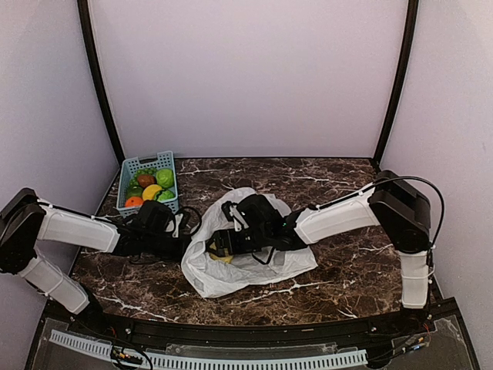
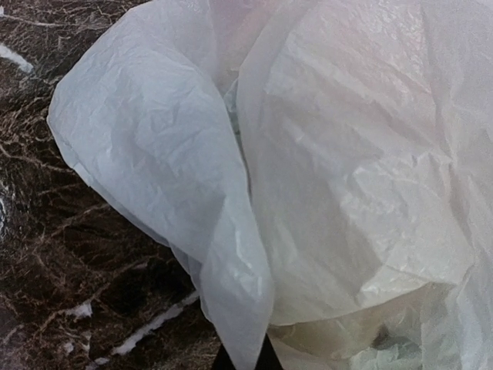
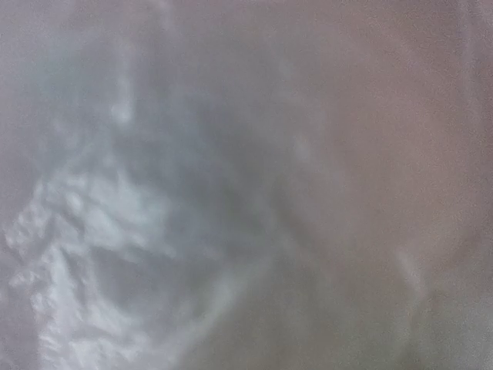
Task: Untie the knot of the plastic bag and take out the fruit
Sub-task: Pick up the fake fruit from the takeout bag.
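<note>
The white plastic bag [image 1: 254, 266] lies crumpled in the middle of the table. It fills most of the left wrist view [image 2: 331, 154]. My left gripper [image 1: 187, 240] is at the bag's left edge, and its fingertips [image 2: 268, 361] are shut on a fold of the plastic. My right gripper [image 1: 218, 245] reaches into the bag's mouth from the right. Its wrist view shows only blurred white plastic [image 3: 246, 185], with the fingers hidden. A tan-yellow fruit [image 1: 224, 257] shows just under the right gripper and dimly through the plastic [image 2: 339, 343]. The knot is not in view.
A small blue lattice basket [image 1: 131, 163] stands at the back left, holding green, dark red, yellow and orange fruits [image 1: 152, 190]. The dark marble table [image 1: 347, 254] is walled on three sides. Black cables [image 1: 192, 220] lie by the left wrist.
</note>
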Tool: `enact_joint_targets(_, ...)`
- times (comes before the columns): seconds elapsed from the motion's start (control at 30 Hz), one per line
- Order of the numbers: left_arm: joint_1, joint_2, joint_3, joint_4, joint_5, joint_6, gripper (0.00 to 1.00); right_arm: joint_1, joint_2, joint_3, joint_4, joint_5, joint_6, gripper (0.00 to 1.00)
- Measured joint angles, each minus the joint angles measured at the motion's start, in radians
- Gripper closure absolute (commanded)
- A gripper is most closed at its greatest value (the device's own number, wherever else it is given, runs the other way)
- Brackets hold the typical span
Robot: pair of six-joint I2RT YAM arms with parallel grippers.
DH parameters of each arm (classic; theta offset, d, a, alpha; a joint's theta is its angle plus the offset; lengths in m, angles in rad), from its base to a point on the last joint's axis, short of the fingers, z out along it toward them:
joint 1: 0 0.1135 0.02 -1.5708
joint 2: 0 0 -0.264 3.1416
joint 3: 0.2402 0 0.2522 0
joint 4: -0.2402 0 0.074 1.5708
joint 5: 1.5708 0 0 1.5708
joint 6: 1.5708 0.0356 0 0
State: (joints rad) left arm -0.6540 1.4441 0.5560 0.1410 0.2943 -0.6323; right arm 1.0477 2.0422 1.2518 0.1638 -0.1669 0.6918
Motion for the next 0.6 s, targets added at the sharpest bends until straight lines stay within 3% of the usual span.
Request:
enact_joint_targets(0.17,0.000,0.034,0.000,0.017,0.007,0.000,0.99,0.000,0.036,0.028,-0.001,-0.017,-0.002,0.17)
enact_joint_targets(0.43,0.002,0.059,0.000,0.024,0.022,0.000,0.99,0.001,0.041,0.031,0.002,-0.014,-0.002,0.47)
enact_joint_targets(0.6,0.002,0.031,0.000,0.016,0.007,0.006,0.99,0.003,-0.023,-0.035,-0.001,0.018,-0.003,0.50)
